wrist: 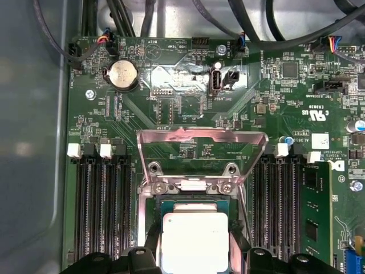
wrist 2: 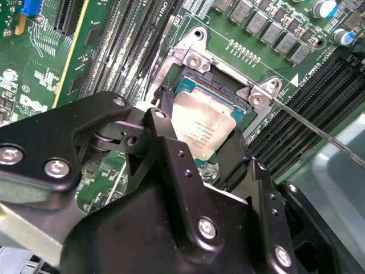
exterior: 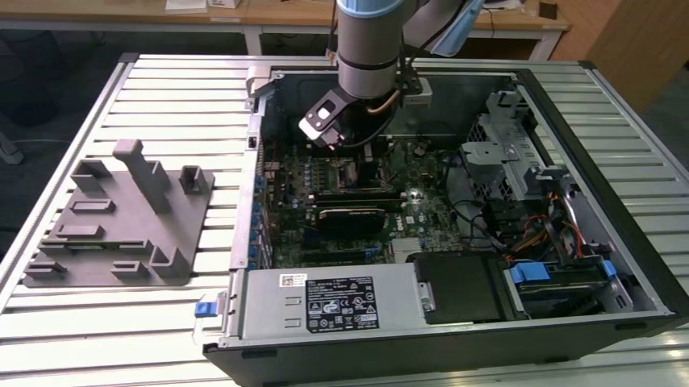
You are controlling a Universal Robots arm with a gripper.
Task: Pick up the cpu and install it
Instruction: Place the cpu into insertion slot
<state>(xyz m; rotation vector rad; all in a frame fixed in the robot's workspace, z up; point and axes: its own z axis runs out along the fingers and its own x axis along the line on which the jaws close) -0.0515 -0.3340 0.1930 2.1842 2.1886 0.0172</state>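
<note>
The cpu [wrist 2: 204, 127], a thin square chip with a silvery top, sits between my gripper's [wrist 2: 199, 145] two black fingers [wrist 2: 161, 130], which press on its opposite edges. It hangs level right over the open motherboard socket [wrist 2: 225, 91]; whether it rests in the socket I cannot tell. In the first wrist view the cpu [wrist: 195, 240] lies below the raised metal load plate [wrist: 202, 140], with the gripper [wrist: 197, 260] straddling it. In the exterior view the gripper [exterior: 347, 151] reaches down into the open computer case [exterior: 603, 266].
Memory slots [wrist: 105, 205] flank the socket on both sides, and one stick [wrist: 313, 217] is fitted. The thin socket lever [wrist 2: 319, 132] sticks out sideways. A coin battery [wrist: 124, 74] and cables [wrist: 171, 17] lie beyond. A grey fixture [exterior: 119, 222] stands at the exterior view's left.
</note>
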